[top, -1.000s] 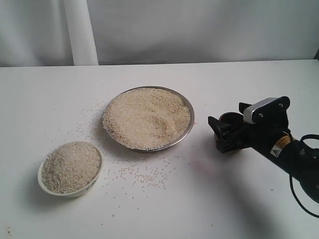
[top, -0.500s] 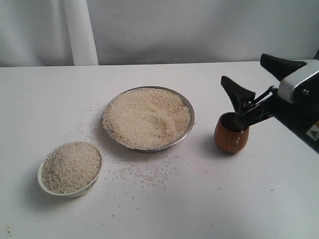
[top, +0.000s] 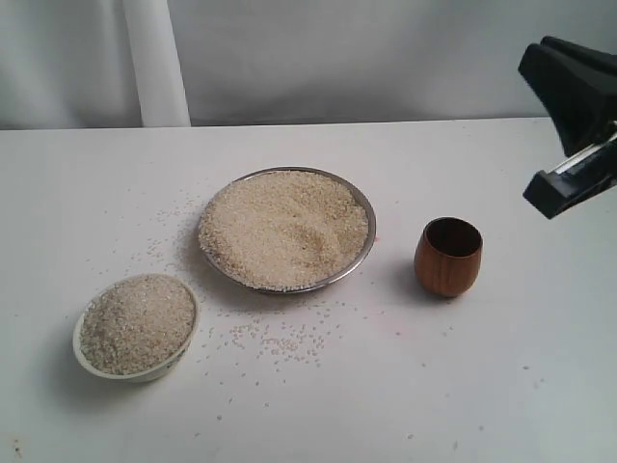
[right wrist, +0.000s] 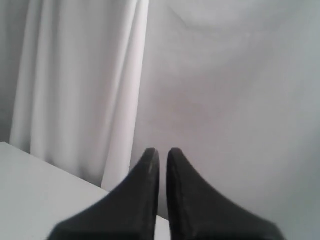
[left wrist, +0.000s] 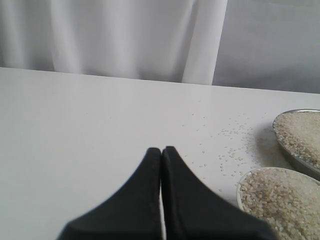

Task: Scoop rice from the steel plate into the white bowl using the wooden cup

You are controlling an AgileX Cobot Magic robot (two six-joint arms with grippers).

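The steel plate (top: 363,253) sits mid-table, heaped with rice (top: 284,228). The white bowl (top: 135,372) at the front left is full of rice too. The wooden cup (top: 448,257) stands upright and alone, right of the plate, its dark inside looking empty. My right gripper (top: 536,69) hangs high at the far right, well above and clear of the cup. In the right wrist view this gripper (right wrist: 160,151) holds nothing, its fingers almost touching. My left gripper (left wrist: 161,150) is shut and empty, low over the table left of the bowl (left wrist: 241,194) and plate (left wrist: 278,125).
Loose grains (top: 280,342) lie scattered on the white table between bowl and plate, and more (top: 164,236) to the plate's left. A pale curtain (top: 154,58) hangs behind the table's far edge.
My right gripper has opened off the wooden cup, risen up and to the right, and drawn its fingers together. The cup stays standing on the table.
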